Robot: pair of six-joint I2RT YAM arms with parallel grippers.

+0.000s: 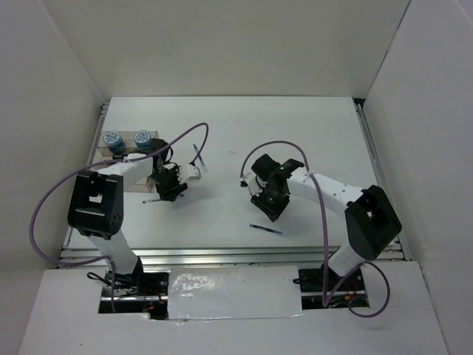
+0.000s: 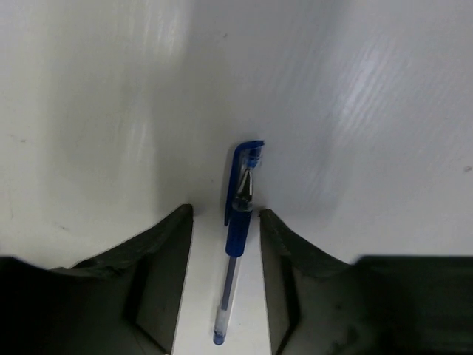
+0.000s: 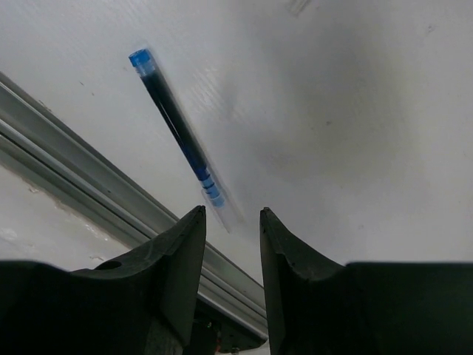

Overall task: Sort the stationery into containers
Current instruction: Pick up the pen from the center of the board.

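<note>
My left gripper [image 1: 164, 194] [image 2: 225, 210] is open, its fingers on either side of a blue capped pen [image 2: 236, 237] that lies on the white table, with a gap on each side. My right gripper [image 1: 267, 207] [image 3: 232, 211] is open and empty; a second thin blue pen [image 1: 266, 229] [image 3: 181, 137] lies just beyond its fingertips near the front rail. A third blue pen [image 1: 198, 157] lies mid-table. Two round blue-white tubs [image 1: 114, 140] [image 1: 143, 138] sit in the clear organizer box [image 1: 128, 137] at the left, partly hidden by my left arm. No highlighters are in view.
An aluminium rail [image 1: 222, 255] [image 3: 74, 126] runs along the table's near edge. White walls enclose the left, back and right sides. The left arm's purple cable [image 1: 185, 137] arcs over the table beside the box.
</note>
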